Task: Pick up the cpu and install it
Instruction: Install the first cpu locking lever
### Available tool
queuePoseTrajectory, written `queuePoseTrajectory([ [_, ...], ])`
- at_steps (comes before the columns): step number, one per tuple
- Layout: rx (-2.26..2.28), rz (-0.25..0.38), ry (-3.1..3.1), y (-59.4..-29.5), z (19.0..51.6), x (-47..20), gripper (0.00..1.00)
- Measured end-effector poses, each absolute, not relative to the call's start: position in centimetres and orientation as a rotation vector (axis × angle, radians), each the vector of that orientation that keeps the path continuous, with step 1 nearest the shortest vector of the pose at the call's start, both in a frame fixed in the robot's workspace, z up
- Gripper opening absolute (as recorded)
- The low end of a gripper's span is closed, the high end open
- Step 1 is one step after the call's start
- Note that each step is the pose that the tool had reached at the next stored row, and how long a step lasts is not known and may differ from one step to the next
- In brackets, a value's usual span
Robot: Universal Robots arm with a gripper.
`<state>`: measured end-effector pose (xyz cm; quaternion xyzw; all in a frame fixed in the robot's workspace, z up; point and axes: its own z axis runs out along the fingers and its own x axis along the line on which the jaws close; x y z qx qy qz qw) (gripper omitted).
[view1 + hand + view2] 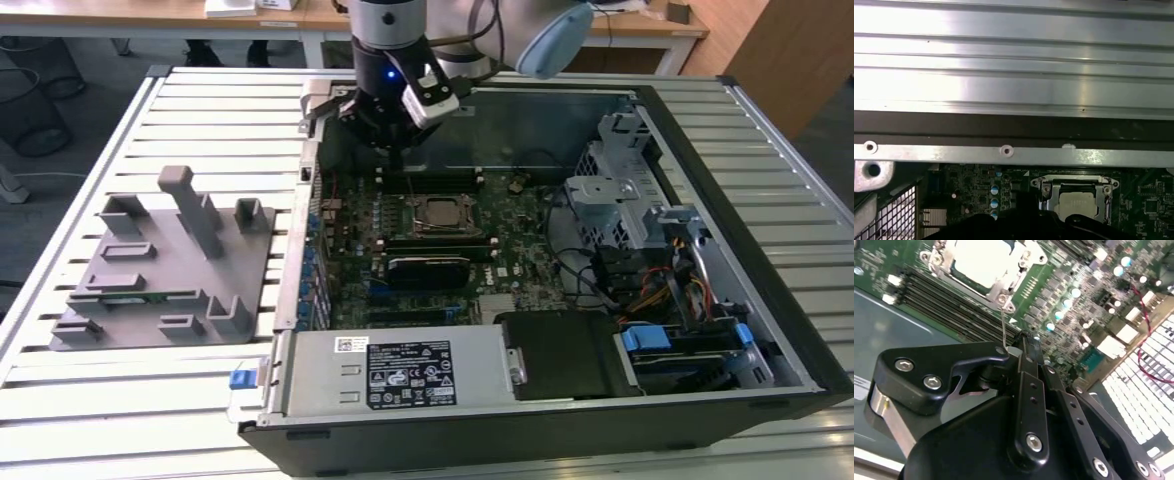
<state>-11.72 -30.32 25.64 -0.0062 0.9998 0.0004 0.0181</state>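
Gripper [400, 150] hovers upper centre over the open case [747, 300], fingers closed and empty; cpu [441, 214] sits in its socket.

Work surface: slatted metal table [187, 100], ribs running across the exterior view. Open computer case [747, 330] rests on it from centre toward 3 o'clock. Grey plastic tray [154, 270] with upright posts at 9 o'clock, beside the case.

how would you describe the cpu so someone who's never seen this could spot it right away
Look into the open computer case on the slatted table, at the green motherboard on its floor. Near the board's middle, just ahead of the arm's pincer, sits a metal-framed socket holding the cpu. It is a flat, shiny silver square, unlike the long black memory slots beside it.
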Motion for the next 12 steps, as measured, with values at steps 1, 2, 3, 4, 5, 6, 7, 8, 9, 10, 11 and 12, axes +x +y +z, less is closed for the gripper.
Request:
queuePoseTrajectory([
  [1,-0.019,0.001,3.105,-30.3,25.6,-11.4,0.11],
  [2,-0.019,0.001,3.105,-30.3,25.6,-11.1,0.11],
  [3,-0.019,0.001,3.105,-30.3,25.6,-10.8,0.11],
  [4,-0.019,0.001,3.105,-30.3,25.6,-10.5,0.11],
  [5,-0.019,0.001,3.105,-30.3,25.6,-10.2,0.11],
  [6,-0.019,0.001,3.106,-30.3,25.6,-10.0,0.11],
  [7,-0.019,0.001,3.107,-30.3,25.6,-9.8,0.11],
  [8,-0.019,0.001,3.107,-30.3,25.6,-9.6,0.11],
  [9,-0.019,0.001,3.108,-30.3,25.6,-9.4,0.11],
  [10,-0.019,0.002,3.11,-30.4,25.6,-9.3,0.11],
  [11,-0.019,0.005,3.111,-30.4,25.6,-9.2,0.11],
  [12,-0.019,0.015,3.111,-30.5,25.6,-9.2,0.11],
])
